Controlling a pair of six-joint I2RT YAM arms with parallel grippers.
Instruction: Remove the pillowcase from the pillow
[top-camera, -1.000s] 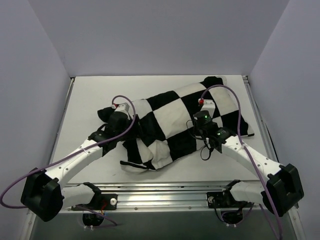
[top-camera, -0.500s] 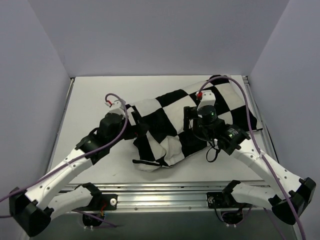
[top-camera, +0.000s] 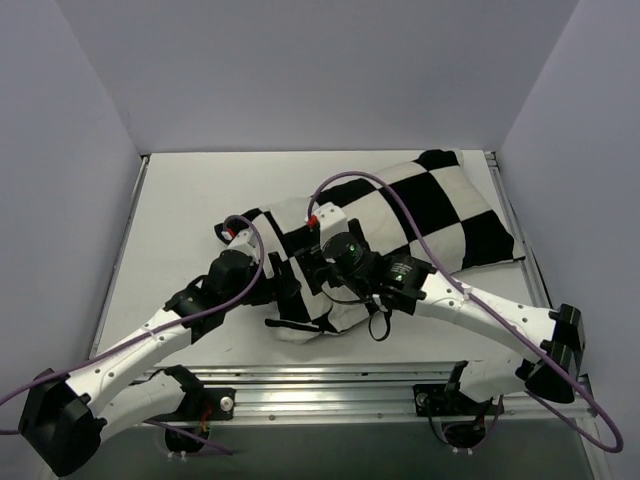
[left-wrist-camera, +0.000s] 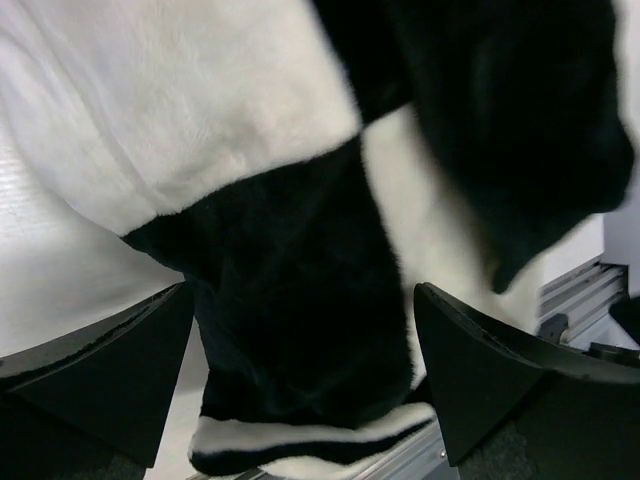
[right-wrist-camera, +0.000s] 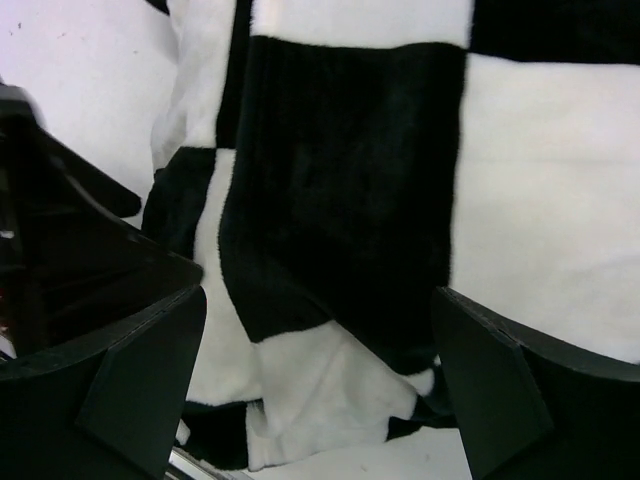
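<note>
The black and white checked pillowcase (top-camera: 440, 205) lies diagonally across the table, plump at the far right and crumpled at its near left end (top-camera: 300, 320). The pillow is hidden inside it. My left gripper (top-camera: 280, 285) is open at that crumpled end. In the left wrist view a black fold of the pillowcase (left-wrist-camera: 290, 300) hangs between its wide-apart fingers (left-wrist-camera: 100, 375), gripper (left-wrist-camera: 300, 380). My right gripper (top-camera: 312, 276) hovers right beside it, open, over the same bunched fabric (right-wrist-camera: 340, 180), gripper (right-wrist-camera: 320, 390). Nothing is pinched by either.
The white table (top-camera: 180, 200) is walled by grey panels at left, back and right. An aluminium rail (top-camera: 320, 385) runs along the near edge, just below the pillowcase's hem (left-wrist-camera: 300, 440). Purple cables (top-camera: 400, 205) loop over both arms.
My right gripper has opened and swung left across the pillowcase to its crumpled near end. The left gripper has opened fully and shifted slightly toward the near edge. The pillowcase's far end has settled back toward the right.
</note>
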